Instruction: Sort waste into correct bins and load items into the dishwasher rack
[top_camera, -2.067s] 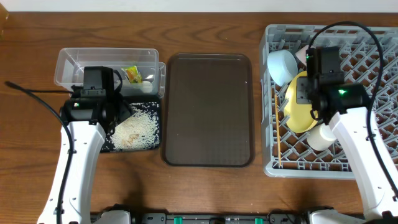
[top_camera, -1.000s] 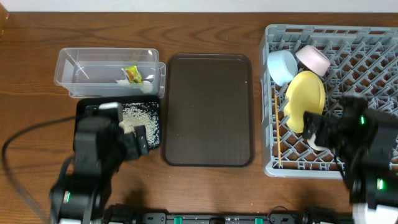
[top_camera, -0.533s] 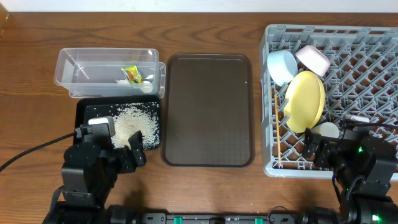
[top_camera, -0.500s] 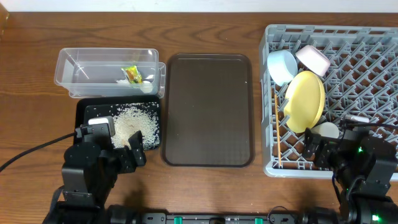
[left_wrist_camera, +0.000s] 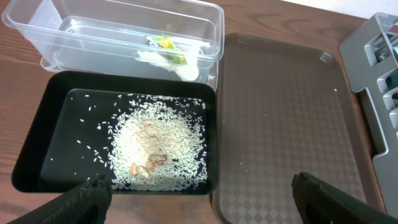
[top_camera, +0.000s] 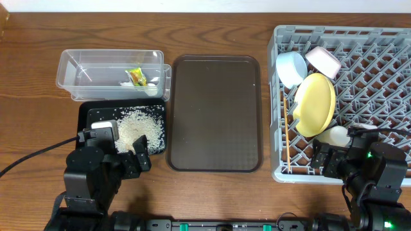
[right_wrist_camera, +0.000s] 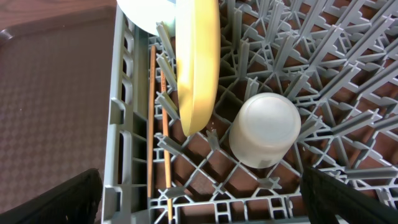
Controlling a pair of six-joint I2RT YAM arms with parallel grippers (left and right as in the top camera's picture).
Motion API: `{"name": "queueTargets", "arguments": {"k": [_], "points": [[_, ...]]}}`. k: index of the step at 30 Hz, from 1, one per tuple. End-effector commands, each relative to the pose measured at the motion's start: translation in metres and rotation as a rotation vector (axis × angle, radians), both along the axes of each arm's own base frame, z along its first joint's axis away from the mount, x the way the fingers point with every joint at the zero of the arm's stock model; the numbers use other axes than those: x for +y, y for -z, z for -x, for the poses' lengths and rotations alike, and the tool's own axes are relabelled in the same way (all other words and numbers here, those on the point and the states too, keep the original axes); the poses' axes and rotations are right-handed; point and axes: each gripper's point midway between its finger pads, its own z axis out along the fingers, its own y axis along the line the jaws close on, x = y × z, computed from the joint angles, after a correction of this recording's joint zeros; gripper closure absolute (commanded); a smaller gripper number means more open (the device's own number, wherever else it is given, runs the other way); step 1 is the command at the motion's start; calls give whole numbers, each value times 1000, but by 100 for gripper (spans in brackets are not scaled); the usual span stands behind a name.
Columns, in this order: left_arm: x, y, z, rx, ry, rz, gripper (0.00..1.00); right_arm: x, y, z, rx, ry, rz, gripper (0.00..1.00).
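Bins, 2: 1 clear tub [top_camera: 112, 69] and 1 black tray [top_camera: 88, 114], both toward the tabletop's left edge.
1 brown serving tray [top_camera: 215, 112], mid-tabletop.
1 grey dishwasher rack [top_camera: 379, 70], at the right edge.
In the rack:
- 1 yellow plate [top_camera: 314, 102]
- Bowls, 2: 1 light blue bowl [top_camera: 290, 67], 1 pale pink bowl [top_camera: 323, 62]
- 1 pale cup [top_camera: 334, 136]
- 2 wooden chopsticks [right_wrist_camera: 151, 124], along its left edge

Waste:
- 1 green-and-orange snack wrapper [top_camera: 135, 76], in the clear tub
- 1 heap of rice [top_camera: 138, 128], in the black tray; grains too many to count
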Motion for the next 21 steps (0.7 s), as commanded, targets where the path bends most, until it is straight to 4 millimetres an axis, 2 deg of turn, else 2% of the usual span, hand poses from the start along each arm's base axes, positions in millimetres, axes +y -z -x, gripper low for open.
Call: {"name": "queueTargets", "arguments": {"k": [1,6,10,15,21], "points": [[-1,3,1,6,10,-2,5,-3,4,3,15,17,0,1],[-1,3,1,6,10,-2,5,-2,-4,-3,-78,-1,27,1],[-1,3,1,6,10,-2,5,14,-17,-14,-273,-107,84,1],[-1,3,1,6,10,-2,5,30,-12,-19,-459,-172,88,1],[-1,3,1,6,10,-2,5,33,-18,-25,-647,-188,131,1]]}}
